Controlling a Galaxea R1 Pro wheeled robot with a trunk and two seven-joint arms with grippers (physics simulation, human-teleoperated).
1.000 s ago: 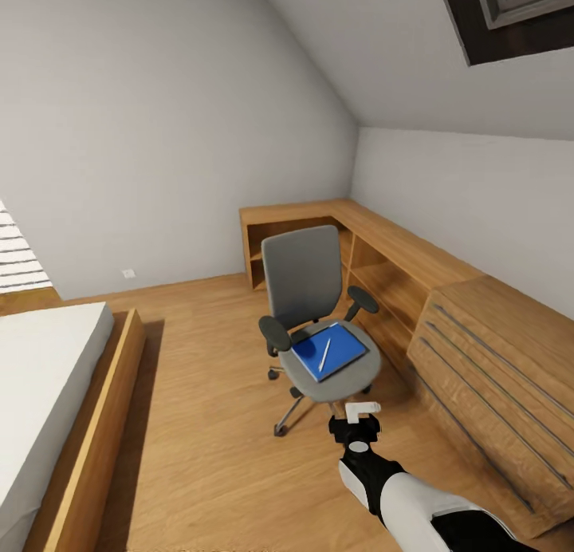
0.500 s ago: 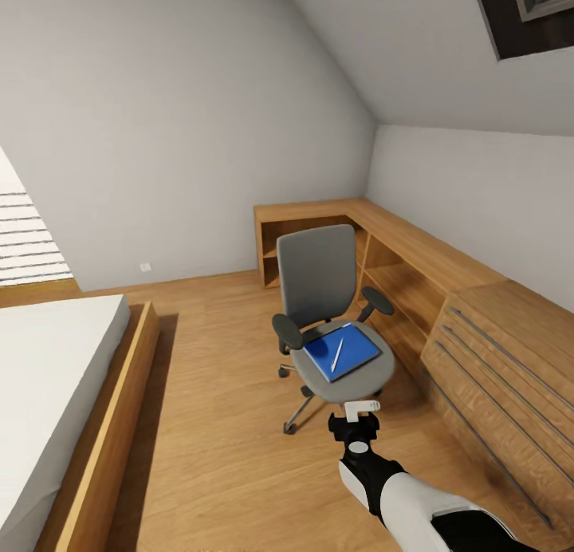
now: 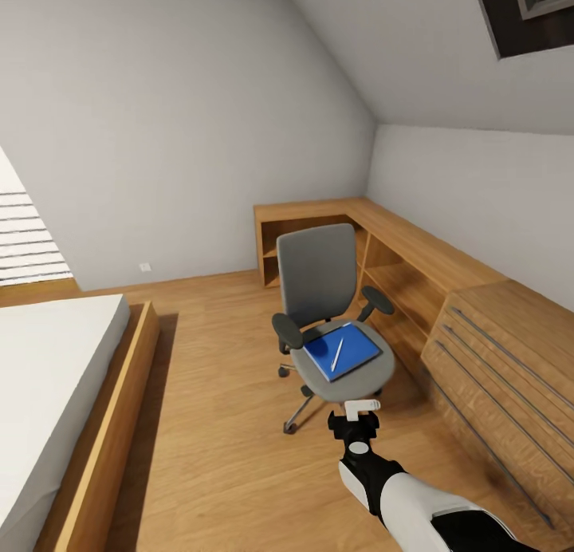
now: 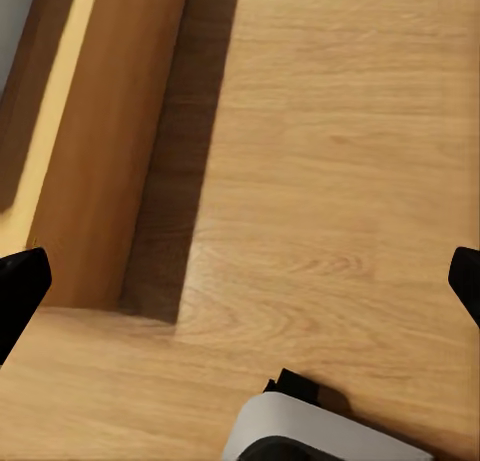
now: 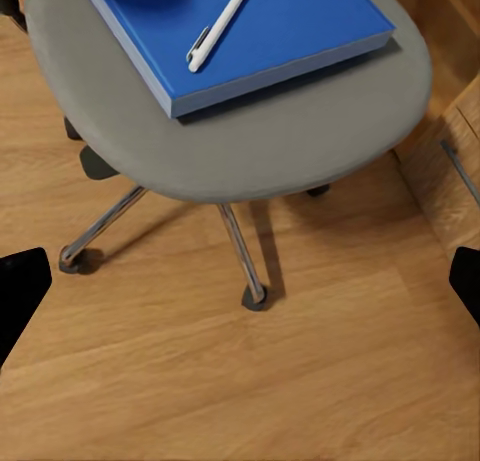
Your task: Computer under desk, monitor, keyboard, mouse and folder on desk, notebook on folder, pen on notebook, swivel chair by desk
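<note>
Pale grey walls (image 3: 159, 137) meet a sloped ceiling (image 3: 383, 49) at upper right of the head view, where a dark-framed skylight (image 3: 530, 13) cuts the corner. Light wood plank floor (image 3: 215, 392) throughout. A wooden shelf unit (image 3: 383, 245) runs along the right wall into the far corner, ending in a drawer unit (image 3: 502, 360) (slim bar handles). At lower left, a bed (image 3: 48, 376) in a wooden frame; above it, window blinds (image 3: 24, 241), brightly lit.

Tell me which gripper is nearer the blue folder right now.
Right. The right gripper hovers just short of the swivel chair holding the folder; the left gripper faces bare floor beside the bed frame.
</note>
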